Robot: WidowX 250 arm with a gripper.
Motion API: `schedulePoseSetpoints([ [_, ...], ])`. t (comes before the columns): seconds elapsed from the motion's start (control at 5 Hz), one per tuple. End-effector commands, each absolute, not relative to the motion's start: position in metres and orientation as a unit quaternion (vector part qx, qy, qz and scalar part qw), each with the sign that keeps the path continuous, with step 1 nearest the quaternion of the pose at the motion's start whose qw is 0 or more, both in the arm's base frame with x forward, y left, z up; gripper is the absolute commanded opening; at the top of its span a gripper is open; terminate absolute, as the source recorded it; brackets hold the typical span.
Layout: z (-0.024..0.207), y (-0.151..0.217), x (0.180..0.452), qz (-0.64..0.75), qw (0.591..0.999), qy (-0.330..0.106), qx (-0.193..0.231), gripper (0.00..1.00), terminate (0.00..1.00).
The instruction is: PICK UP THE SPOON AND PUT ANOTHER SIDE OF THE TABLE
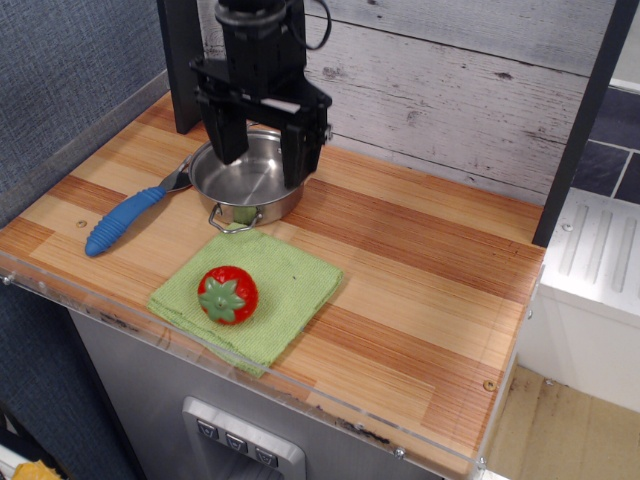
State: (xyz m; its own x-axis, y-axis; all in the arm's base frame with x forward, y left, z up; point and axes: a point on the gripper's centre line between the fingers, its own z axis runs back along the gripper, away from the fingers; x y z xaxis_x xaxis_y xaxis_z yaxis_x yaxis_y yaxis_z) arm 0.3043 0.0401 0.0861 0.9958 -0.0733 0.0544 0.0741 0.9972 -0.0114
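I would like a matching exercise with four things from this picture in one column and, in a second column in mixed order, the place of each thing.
Things:
1. blue-handled spoon
2. round steel pot
3. red toy strawberry
4. black robot gripper

Places:
A. on the green cloth
B. above the pot, jaws apart
C. on the wooden table, left of the pot
D. behind the cloth, near the back wall

Pairs: 1-C, 2-D, 3-A, 4-B
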Motion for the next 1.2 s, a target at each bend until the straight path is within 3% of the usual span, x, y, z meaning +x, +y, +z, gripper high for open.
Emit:
schedulePoseSetpoints([
  [0.0, 0.093, 0.137, 0.267, -0.040, 0.998, -0.031, 0.033, 1.00, 0.00],
  [0.2, 0.086, 0.170, 0.255, -0.046, 0.998, -0.028, 0.036, 1.00, 0.00],
  [0.4, 0.073, 0.181, 0.252, -0.031, 0.998, -0.021, 0.043, 1.00, 0.00],
  [1.0, 0.025, 0.169, 0.277, 0.008, 0.999, -0.022, 0.041, 1.00, 0.00],
])
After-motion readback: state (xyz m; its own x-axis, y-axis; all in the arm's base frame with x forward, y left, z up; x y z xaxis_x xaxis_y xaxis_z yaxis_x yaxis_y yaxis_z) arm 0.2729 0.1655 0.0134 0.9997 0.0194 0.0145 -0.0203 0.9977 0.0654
